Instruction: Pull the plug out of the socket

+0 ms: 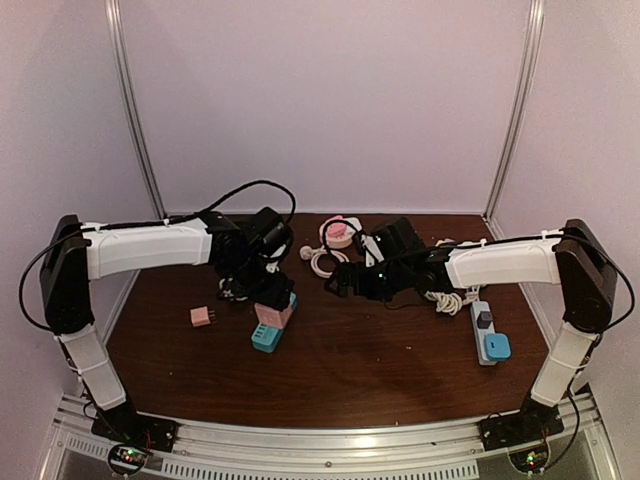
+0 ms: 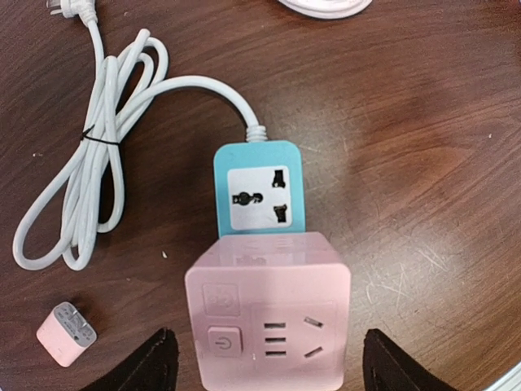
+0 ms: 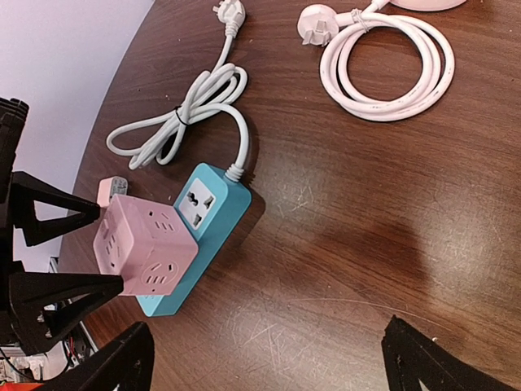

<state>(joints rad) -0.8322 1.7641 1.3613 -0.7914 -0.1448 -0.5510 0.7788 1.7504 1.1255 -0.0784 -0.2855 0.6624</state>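
The plug is a pink cube adapter (image 2: pixel 269 314) sitting on the middle of a teal socket strip (image 2: pixel 258 189), whose free outlet shows beyond it. My left gripper (image 2: pixel 269 368) straddles the cube from above. In the right wrist view its black fingers (image 3: pixel 61 218) flank the cube (image 3: pixel 142 244) on the strip (image 3: pixel 213 213). From the top view, cube (image 1: pixel 274 313) and strip (image 1: pixel 266 339) lie left of centre under the left gripper (image 1: pixel 272 298). My right gripper (image 1: pixel 338 284) hovers open to their right, over bare wood (image 3: pixel 269 358).
A small pink adapter (image 2: pixel 67 334) lies loose left of the strip. The strip's white cable (image 2: pixel 89 179) is bundled beyond it. A coiled pink-white cord (image 3: pixel 391 73) lies further back. At the right edge lies a white power strip (image 1: pixel 483 325) with a blue plug (image 1: pixel 496 347).
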